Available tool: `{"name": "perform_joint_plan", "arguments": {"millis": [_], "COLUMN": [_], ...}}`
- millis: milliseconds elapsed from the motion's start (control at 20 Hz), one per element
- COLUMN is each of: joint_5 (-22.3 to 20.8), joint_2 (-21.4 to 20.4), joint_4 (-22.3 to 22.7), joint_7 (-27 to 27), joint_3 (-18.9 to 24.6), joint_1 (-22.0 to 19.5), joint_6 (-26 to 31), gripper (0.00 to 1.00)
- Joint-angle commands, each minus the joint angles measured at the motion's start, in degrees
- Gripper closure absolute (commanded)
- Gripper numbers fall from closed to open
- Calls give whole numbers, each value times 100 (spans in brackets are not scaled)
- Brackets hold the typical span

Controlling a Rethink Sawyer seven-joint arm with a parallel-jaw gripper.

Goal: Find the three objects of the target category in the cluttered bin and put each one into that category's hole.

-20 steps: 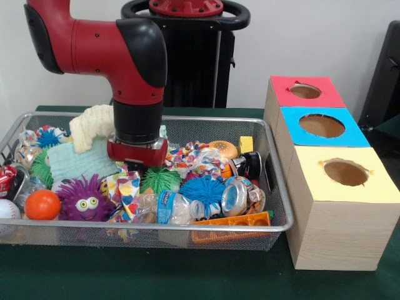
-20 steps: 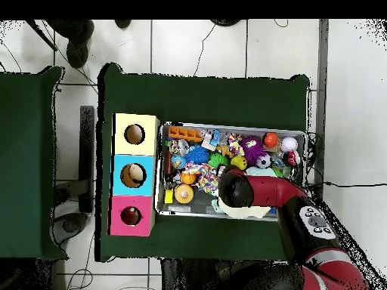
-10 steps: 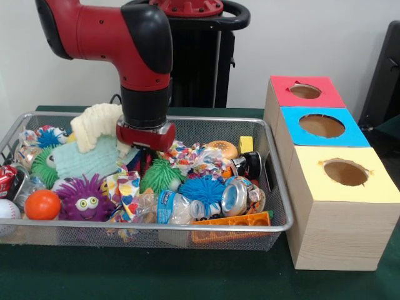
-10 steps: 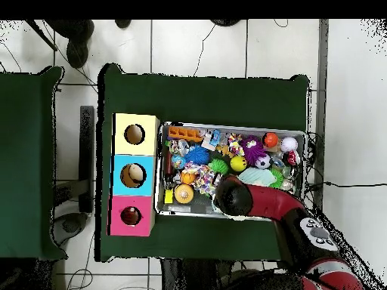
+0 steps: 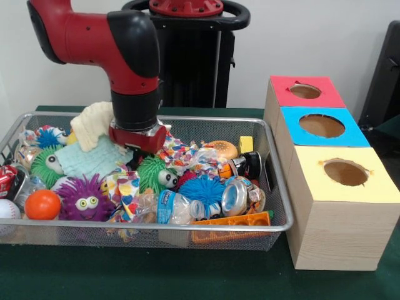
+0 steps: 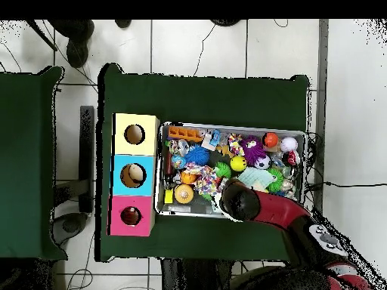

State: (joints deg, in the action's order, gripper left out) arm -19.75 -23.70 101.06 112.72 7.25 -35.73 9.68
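The wire bin is packed with toys. A green spiky ball with eyes lies near the middle, a blue spiky ball to its right, and a purple spiky ball with eyes at the front left. My gripper hangs just above and behind the green ball, beside the mint cloth; its tips are hidden behind the toys. In the overhead view the arm covers the gripper at the bin's lower edge. The three boxes' holes are red, blue and yellow.
An orange ball, a white ball, a cream cloth, a patterned cloth, a burger toy, a yellow block and a plastic bottle crowd the bin. The boxes stand right of the bin.
The wrist drifted toward the bin's back left. The green spiky ball, partly covered before, now shows its eyes.
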Motion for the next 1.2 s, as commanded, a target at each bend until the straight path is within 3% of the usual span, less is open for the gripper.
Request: {"name": "perform_joint_plan", "arguments": {"millis": [50, 200, 550, 750, 1200], "joint_5": [-524, -761, -1021, -1211, -1929], "joint_2": [1002, 1238, 548, 515, 782], "joint_4": [127, -100, -351, -374, -543], "joint_7": [-445, -822, -1414, -1510, -1387], "joint_3": [26, 170, 37, 195, 241], "joint_1": [-658, -992, -934, -1083, -1179], "joint_6": [746, 807, 1942, 1999, 1433], "gripper": [100, 100, 100, 100, 100]}}
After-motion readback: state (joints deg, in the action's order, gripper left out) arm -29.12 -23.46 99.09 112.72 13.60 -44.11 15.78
